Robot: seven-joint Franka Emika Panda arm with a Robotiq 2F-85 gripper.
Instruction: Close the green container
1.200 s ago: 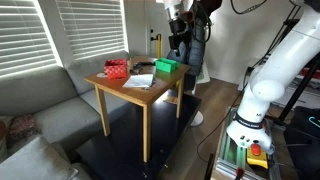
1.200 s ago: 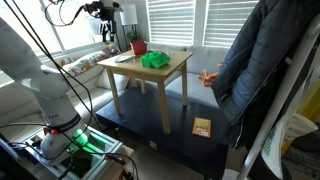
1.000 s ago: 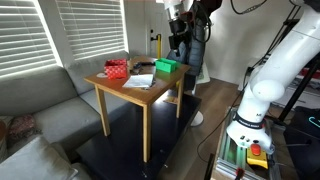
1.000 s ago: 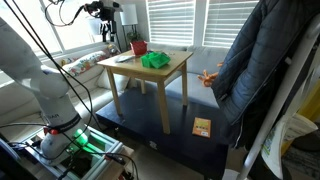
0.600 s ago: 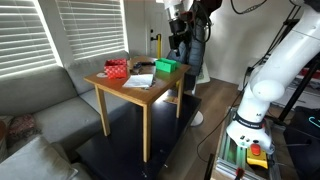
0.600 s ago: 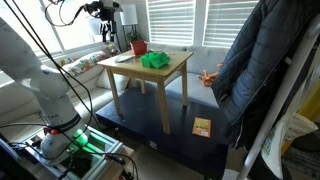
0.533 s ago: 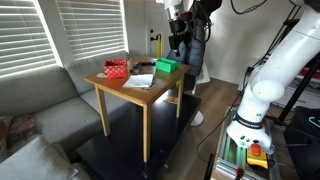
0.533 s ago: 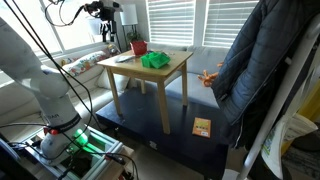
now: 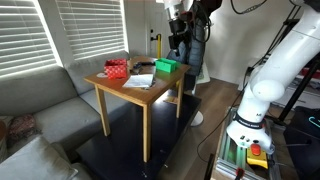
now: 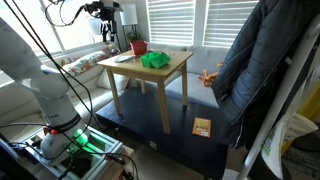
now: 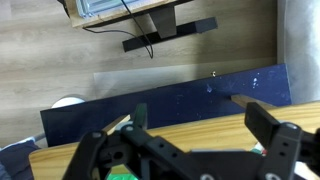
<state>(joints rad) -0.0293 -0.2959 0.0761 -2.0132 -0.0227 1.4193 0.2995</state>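
nothing is moving since the earlier frames; the gripper (image 9: 179, 47) is hanging in the same spot above and just past the table (image 9: 112, 85) corner; in the wrist view its jaws are standing spread wide, holding nothing. the green container (image 9: 167, 66) is sitting on the table at the corner nearest the gripper, lid looking raised in an exterior view (image 10: 154, 60); it is lying below the jaws and a little toward the table's middle, showing only as a green sliver at the wrist view's lower edge (image 11: 125, 175); its long axis is too small to tell. one arm only, so the coming push on the lid likely needs a descent and a short move inward.
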